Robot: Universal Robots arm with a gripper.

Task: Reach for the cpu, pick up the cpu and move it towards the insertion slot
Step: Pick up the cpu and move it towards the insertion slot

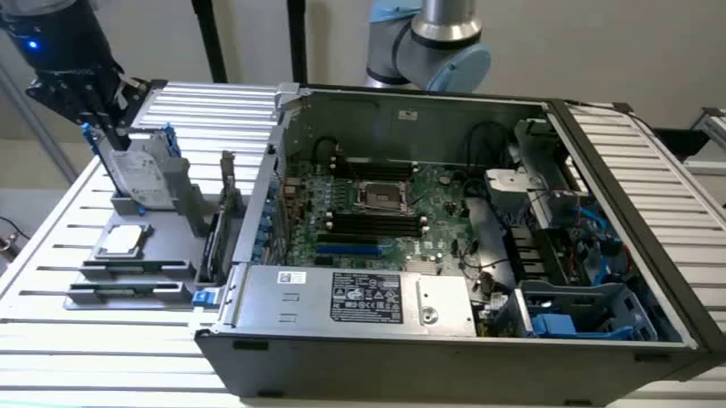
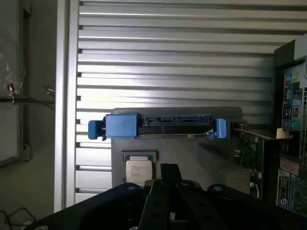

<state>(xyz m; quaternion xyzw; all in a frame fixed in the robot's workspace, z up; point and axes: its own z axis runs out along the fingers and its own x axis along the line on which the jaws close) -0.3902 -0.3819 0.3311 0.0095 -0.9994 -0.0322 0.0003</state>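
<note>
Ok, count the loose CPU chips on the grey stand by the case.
1. The cpu lies flat on the grey stand, at the exterior view's left of the computer case, in front of the upright hard drive. Others behind that drive would be hidden.

Silver cpu (image 1: 122,240) flat on grey stand (image 1: 136,270)

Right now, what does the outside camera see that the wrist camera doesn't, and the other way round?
Exterior view: the whole open computer case, with the insertion slot inside it and the arm's blue-grey joint behind it.

Wrist view: the hard drive seen end-on with its blue frame, and a thin cable past the table's edge.

Both: the cpu lying flat, not yet picked up, the upright hard drive next to it, the slatted table, and the gripper close above the hard drive.
</note>
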